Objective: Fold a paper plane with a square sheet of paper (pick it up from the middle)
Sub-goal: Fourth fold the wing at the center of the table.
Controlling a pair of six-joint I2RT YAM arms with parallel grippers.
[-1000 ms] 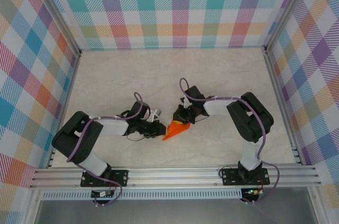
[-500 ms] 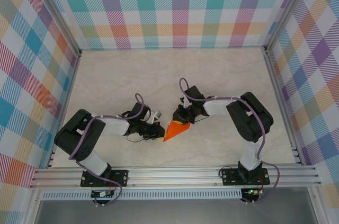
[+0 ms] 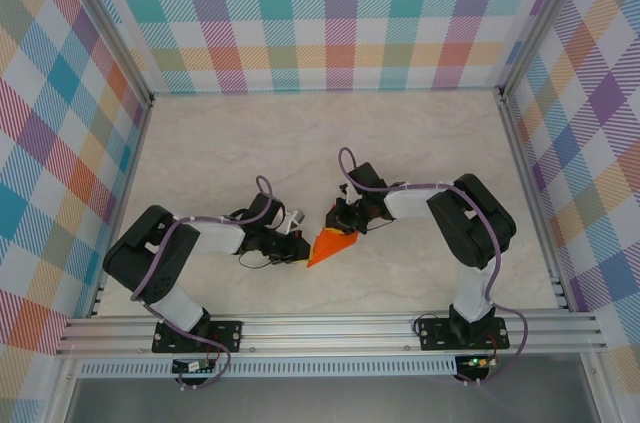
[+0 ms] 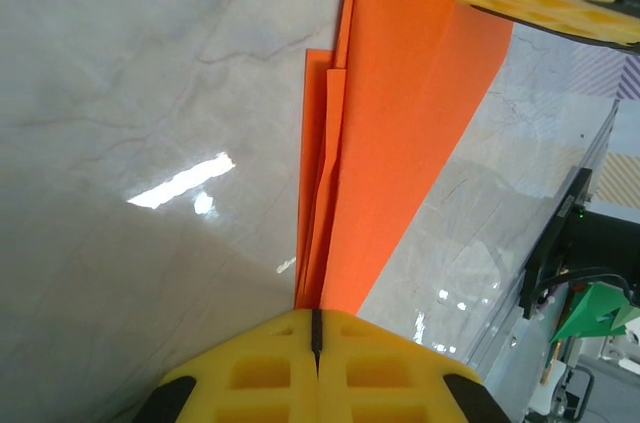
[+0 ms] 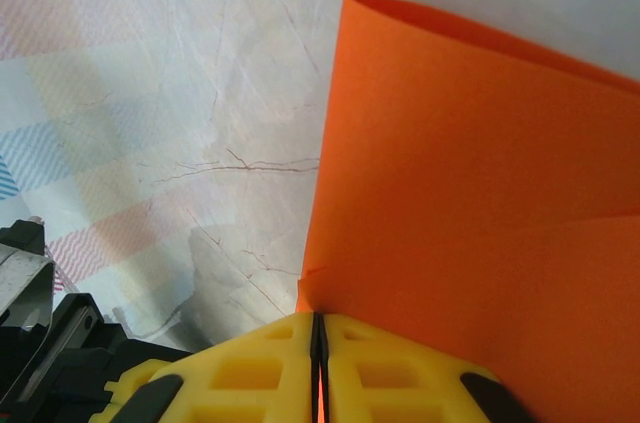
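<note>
Pretty far along I reckon: my left gripper (image 4: 316,328) and right gripper (image 5: 320,328) both pinch the orange paper (image 3: 333,244), already a layered dart just below frame centre, with probably only the final creases left.

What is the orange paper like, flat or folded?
Folded. The paper is a narrow pointed shape, and several stacked layers show along its edge.

A robot lab test cell: an aluminium frame (image 3: 330,328) boxing a marble-look table (image 3: 250,143) with checked walls (image 3: 330,13).
</note>
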